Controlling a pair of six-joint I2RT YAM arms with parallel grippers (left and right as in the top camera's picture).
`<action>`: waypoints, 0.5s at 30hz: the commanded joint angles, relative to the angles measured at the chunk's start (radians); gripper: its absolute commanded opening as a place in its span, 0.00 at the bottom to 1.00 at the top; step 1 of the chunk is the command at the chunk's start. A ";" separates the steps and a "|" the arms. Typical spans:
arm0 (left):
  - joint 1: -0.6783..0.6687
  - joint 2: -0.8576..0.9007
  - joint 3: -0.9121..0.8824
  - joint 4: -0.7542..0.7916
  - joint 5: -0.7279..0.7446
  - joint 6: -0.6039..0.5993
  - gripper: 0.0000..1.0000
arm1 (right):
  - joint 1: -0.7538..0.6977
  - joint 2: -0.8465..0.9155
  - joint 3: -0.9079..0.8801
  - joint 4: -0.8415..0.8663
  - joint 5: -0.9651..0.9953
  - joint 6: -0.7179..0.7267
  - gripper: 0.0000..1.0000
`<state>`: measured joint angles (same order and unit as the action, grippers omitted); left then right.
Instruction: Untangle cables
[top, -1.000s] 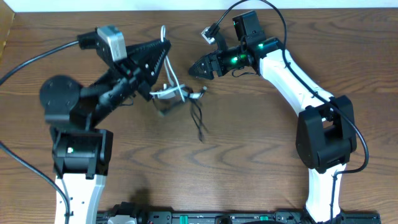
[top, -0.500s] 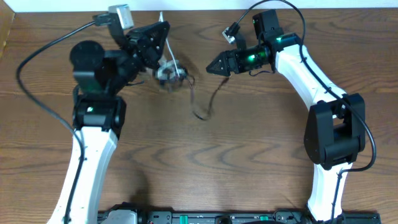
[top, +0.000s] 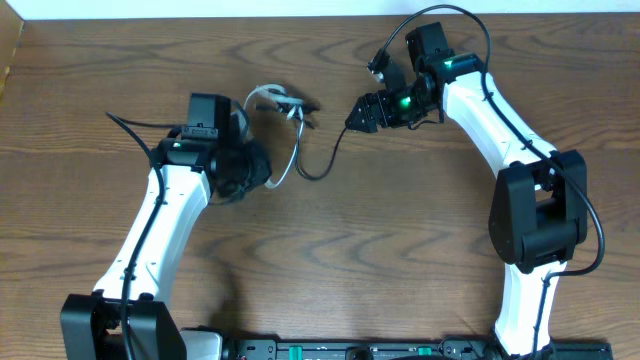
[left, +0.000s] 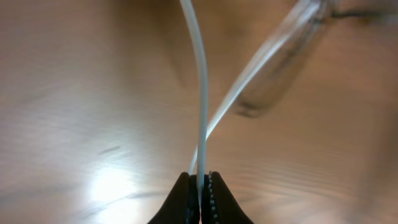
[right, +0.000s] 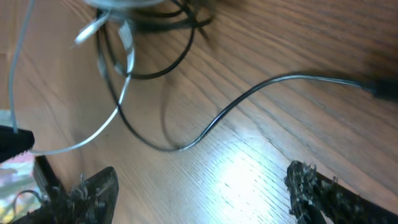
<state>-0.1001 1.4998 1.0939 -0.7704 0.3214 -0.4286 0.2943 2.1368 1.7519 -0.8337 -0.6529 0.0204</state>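
The cables swing in the air over the table's far middle in a small knot (top: 283, 102). A white cable (top: 292, 150) curves from the knot toward the near side, into my left gripper (top: 263, 179). In the left wrist view that gripper (left: 202, 182) is shut on the white cable (left: 199, 93), which rises straight from its tips. A black cable (top: 322, 165) loops out of the knot and runs up toward my right gripper (top: 361, 114). That gripper (right: 202, 193) is open and hovers over bare wood, with the black cable (right: 205, 132) and white cable (right: 109, 124) just beyond its fingertips.
The left arm (top: 165, 215) crosses the table's left half and the right arm (top: 500, 130) curves along the right side. Thick black arm wires (top: 125, 125) trail near each arm. The table's back edge (top: 320, 14) is close behind the knot.
My left gripper has swung from the far side toward the near side, drawing the white cable out. The knot swung farther back. My right gripper has moved right and opened slightly wider.
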 joint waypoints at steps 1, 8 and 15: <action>0.003 -0.003 0.009 -0.074 -0.344 0.031 0.07 | 0.020 0.003 -0.006 0.007 0.026 -0.018 0.83; 0.003 -0.003 0.007 -0.123 -0.397 0.032 0.09 | 0.078 0.003 -0.030 0.068 0.026 -0.014 0.84; 0.003 -0.003 0.007 -0.118 -0.434 0.032 0.44 | 0.139 0.004 -0.034 0.113 0.063 0.056 0.80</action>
<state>-0.1001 1.4998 1.0943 -0.8864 -0.0498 -0.3985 0.4107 2.1368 1.7237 -0.7341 -0.6228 0.0269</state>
